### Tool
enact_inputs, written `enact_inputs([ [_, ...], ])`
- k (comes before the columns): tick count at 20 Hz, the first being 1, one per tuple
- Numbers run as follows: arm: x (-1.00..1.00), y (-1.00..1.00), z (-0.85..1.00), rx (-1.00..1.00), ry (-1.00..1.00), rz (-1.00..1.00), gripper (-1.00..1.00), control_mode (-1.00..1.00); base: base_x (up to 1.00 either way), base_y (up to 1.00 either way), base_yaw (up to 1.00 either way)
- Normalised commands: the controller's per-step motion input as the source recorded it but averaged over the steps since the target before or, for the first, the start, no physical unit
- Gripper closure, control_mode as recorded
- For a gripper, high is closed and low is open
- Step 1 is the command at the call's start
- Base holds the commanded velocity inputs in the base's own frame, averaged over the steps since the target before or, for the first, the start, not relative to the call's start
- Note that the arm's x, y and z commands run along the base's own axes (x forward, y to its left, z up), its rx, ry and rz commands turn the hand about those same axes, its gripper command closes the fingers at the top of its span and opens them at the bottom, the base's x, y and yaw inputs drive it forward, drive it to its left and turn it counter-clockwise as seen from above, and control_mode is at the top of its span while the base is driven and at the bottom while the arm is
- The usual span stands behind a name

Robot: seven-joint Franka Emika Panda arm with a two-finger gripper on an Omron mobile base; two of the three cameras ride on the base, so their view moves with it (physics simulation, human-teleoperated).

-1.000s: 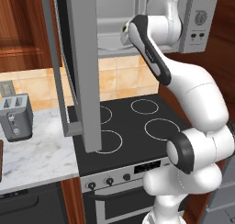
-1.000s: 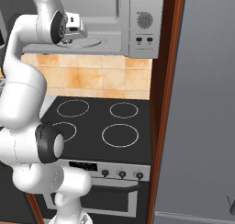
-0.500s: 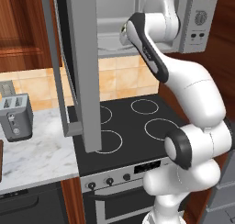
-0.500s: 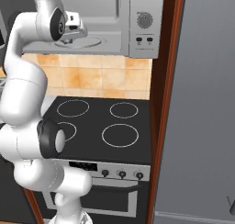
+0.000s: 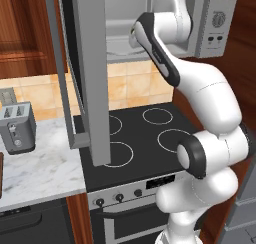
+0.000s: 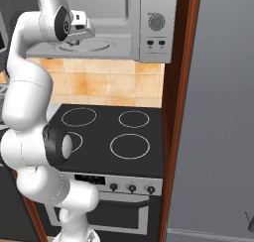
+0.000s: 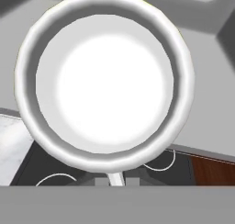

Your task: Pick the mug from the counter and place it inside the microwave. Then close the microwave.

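Since one second ago the upper arm has swung slightly up and toward the microwave [image 5: 215, 23] opening; base cameras unchanged, stovetop and toaster in the same places.

Fingers [image 7: 102, 182]: drawn narrow, clamped on the handle of the mug [image 7: 104, 76]. In the hand view the two tips sit at 6 o'clock with a sliver of white handle between them. The mug hangs below the camera, mouth facing the lens, its white inside bare.

Gripper [image 6: 85, 31] in the right base view: at the front of the microwave cavity, above the round turntable plate [image 6: 84, 45]. The mug itself cannot be made out in either base view; the hand blocks it.

Microwave: door [image 5: 87, 63] swung wide, standing at 9 o'clock of the cavity in the left base view. Cavity holds the turntable plate; whether the mug touches it cannot be told.

Under the mug in the hand view: grey cavity floor, black stovetop [image 7: 41, 172] at 7 o'clock, marbled counter [image 7: 11, 140] at 8 o'clock.

Counter [image 5: 40, 168] carries the toaster [image 5: 17, 128] at 9 o'clock of the stovetop.
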Motion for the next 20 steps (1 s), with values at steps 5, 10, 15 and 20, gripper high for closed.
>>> enact_inputs([
  [5,0.00,0.03,0.00,-0.01,0.01,0.00,1.00,-1.00,0.00,0.00,0.00],
  [10,0.03,0.01,-0.07,-0.02,0.06,0.00,1.00,-1.00,0.00,0.00,0.00],
  [15,0.07,0.03,-0.11,-0.02,0.05,0.00,1.00,-1.00,0.00,0.00,0.00],
  [20,0.09,0.02,-0.09,-0.03,0.04,0.00,1.00,-1.00,0.00,0.00,0.00],
])
